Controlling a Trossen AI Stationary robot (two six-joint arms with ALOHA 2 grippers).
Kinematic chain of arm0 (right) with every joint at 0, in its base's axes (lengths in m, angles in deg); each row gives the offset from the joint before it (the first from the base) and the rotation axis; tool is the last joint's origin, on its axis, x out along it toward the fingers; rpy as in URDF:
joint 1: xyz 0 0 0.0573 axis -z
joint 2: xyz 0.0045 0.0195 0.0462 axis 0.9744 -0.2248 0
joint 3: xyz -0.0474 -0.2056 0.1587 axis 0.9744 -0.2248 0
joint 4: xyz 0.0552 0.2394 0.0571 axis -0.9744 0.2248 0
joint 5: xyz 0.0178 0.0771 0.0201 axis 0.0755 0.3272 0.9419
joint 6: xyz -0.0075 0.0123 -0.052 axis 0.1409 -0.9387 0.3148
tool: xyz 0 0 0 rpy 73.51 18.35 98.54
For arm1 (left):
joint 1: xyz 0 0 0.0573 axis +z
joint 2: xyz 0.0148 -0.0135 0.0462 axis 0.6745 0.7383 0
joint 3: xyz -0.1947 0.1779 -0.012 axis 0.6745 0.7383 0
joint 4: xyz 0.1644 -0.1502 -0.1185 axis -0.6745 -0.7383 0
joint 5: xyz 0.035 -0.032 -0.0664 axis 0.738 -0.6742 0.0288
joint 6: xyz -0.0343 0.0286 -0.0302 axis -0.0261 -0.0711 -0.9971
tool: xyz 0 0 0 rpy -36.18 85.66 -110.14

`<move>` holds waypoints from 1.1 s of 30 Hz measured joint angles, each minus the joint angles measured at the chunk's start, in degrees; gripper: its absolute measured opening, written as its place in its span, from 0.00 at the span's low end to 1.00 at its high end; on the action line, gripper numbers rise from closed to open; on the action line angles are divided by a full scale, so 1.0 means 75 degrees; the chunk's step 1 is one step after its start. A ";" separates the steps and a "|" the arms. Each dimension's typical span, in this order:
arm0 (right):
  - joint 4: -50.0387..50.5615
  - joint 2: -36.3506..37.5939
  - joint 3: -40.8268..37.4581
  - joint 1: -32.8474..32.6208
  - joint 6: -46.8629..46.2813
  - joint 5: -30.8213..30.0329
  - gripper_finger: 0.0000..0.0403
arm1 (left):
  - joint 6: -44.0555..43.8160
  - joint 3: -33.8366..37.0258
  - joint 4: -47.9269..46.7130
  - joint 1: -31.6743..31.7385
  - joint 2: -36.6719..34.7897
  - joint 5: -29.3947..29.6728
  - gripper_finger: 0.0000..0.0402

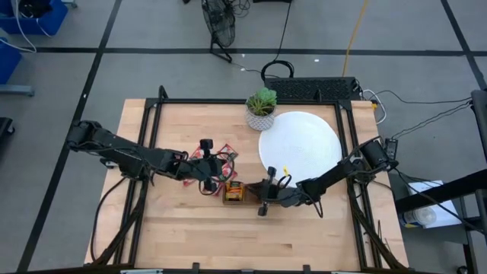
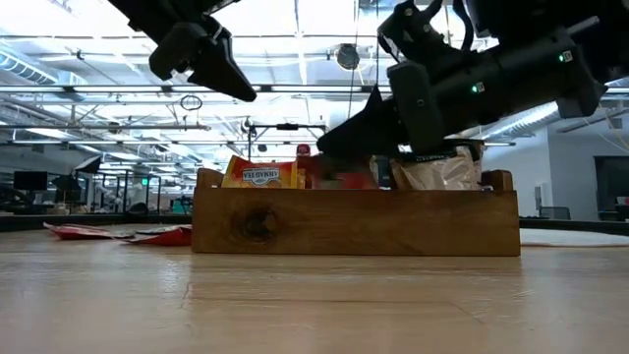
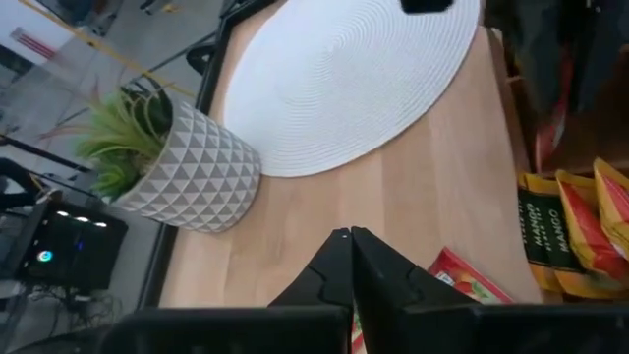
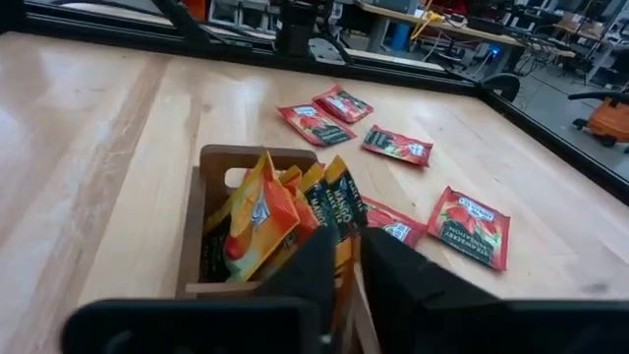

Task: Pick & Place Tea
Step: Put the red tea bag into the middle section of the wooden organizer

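The tea is small flat sachets. Several red ones (image 4: pixel 470 224) lie flat on the table beside the brown wooden tray (image 4: pixel 193 228). Yellow and dark ones (image 4: pixel 260 211) stand on edge in the tray. My right gripper (image 4: pixel 346 264) is low over the tray's middle. Its fingers are a little apart. My left gripper (image 3: pixel 349 241) is shut on nothing. It hangs above the table left of the tray (image 1: pixel 233 192), and a red sachet (image 3: pixel 467 277) lies below it. My right gripper's fingers (image 4: pixel 313 258) are at a red sachet, slanting down into the tray from the table's right. The fingers hide the place between them, so I cannot tell whether they touch the sachet.
A white round disc (image 1: pixel 300 144) lies at the table's far right, with a small potted green plant (image 1: pixel 261 108) at its far left rim. Bare wood stretches along the near edge. The black frame rails (image 1: pixel 152 137) run along the table's sides.
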 joint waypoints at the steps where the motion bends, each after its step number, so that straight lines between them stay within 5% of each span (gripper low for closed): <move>1: -0.0009 0.0000 0.0000 0.0002 -0.0002 -0.0126 0.16 | -0.0001 0.0000 -0.0036 0.0031 0.0001 -0.0054 0.01; 6: -0.0440 0.0019 0.0000 0.0002 0.0489 -0.0944 0.34 | -0.0038 0.0000 -0.0071 0.0114 0.0006 -0.0208 0.03; 12: -0.0663 0.0719 -0.0003 -0.0010 0.1085 -0.0936 0.44 | -0.0091 0.0000 -0.0190 0.0111 0.0041 -0.0231 0.07; 14: 0.0330 0.1346 0.0003 0.0012 0.0505 -0.0535 0.45 | -0.0132 0.0000 -0.0320 0.0114 0.0041 -0.0233 0.06; 17: 0.3747 0.2441 0.0534 0.0457 -0.1526 0.0972 0.44 | -0.0149 0.0000 -0.0588 0.0114 0.0041 -0.0234 0.04; 21: 0.7495 0.2658 0.1807 0.1045 -0.2997 0.2546 0.41 | -0.0149 0.0000 -0.0724 0.0134 0.0041 -0.0239 0.01; 26: 0.9333 0.1998 0.2981 0.1254 -0.3380 0.4031 0.40 | -0.0178 0.0000 -0.0724 0.0237 0.0041 -0.0237 0.04; 33: 1.0116 0.0952 0.4007 0.1294 -0.3049 0.4491 0.40 | -0.0315 0.0000 -0.0766 0.0431 0.0041 -0.0237 0.09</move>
